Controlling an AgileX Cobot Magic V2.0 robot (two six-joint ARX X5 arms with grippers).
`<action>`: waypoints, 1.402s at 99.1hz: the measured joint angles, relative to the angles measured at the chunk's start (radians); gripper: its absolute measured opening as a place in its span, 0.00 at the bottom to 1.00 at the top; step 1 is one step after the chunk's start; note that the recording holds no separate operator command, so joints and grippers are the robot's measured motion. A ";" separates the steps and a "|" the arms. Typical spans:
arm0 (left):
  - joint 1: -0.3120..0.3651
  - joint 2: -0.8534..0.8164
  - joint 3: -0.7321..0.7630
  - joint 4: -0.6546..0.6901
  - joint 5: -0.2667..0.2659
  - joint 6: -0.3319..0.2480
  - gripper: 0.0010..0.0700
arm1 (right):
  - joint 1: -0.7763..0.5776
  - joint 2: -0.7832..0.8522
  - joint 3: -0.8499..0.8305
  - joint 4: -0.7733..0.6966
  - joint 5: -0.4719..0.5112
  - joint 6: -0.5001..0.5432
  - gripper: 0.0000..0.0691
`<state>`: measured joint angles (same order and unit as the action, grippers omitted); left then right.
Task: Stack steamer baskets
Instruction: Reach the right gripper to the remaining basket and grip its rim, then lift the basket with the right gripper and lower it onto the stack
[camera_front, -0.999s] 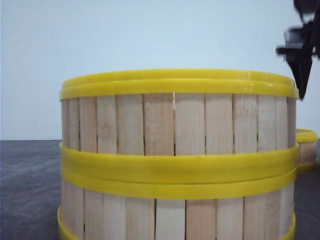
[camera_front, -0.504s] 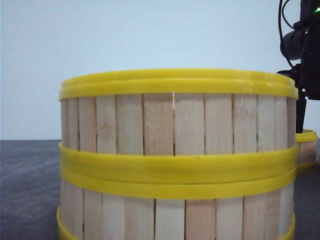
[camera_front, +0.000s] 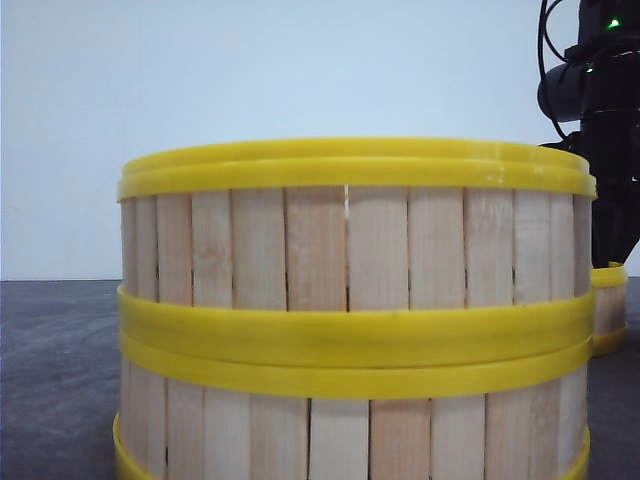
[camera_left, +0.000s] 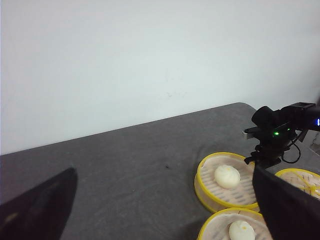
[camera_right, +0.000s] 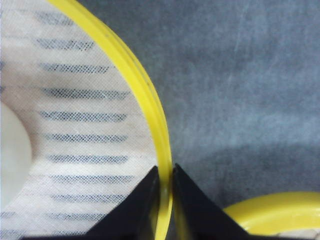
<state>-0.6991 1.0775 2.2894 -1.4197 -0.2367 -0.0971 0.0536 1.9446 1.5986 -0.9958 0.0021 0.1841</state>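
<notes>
Shifted slightly left since a second ago, the black right gripper (camera_right: 166, 200) is now seen behind the front stack, its fingers clenched on the yellow rim of a single round slatted steamer basket (camera_front: 611, 310) near the right edge of the dark grey table (camera_front: 55, 370). Two identical pale-slatted, yellow-rimmed baskets are stacked close to the front edge: the upper basket (camera_front: 350, 245) is seated on the lower basket (camera_front: 350, 435). A white bun (camera_left: 227, 176) is seen on the liner in one basket. The black left gripper (camera_left: 165, 210) is held spread apart above the table, grasping nothing.
</notes>
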 joint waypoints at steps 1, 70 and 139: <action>0.000 0.000 0.000 0.000 0.000 0.000 0.99 | 0.000 0.000 0.000 0.003 -0.002 0.000 0.04; 0.000 -0.021 0.000 0.000 0.000 0.006 0.99 | 0.050 0.003 0.525 -0.163 -0.233 0.024 0.04; 0.000 -0.027 0.000 0.000 0.000 0.026 0.99 | 0.344 -0.203 0.458 -0.357 -0.275 -0.062 0.04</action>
<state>-0.6987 1.0504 2.2890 -1.4197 -0.2371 -0.0711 0.3973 1.7416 2.0563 -1.3525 -0.2726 0.1219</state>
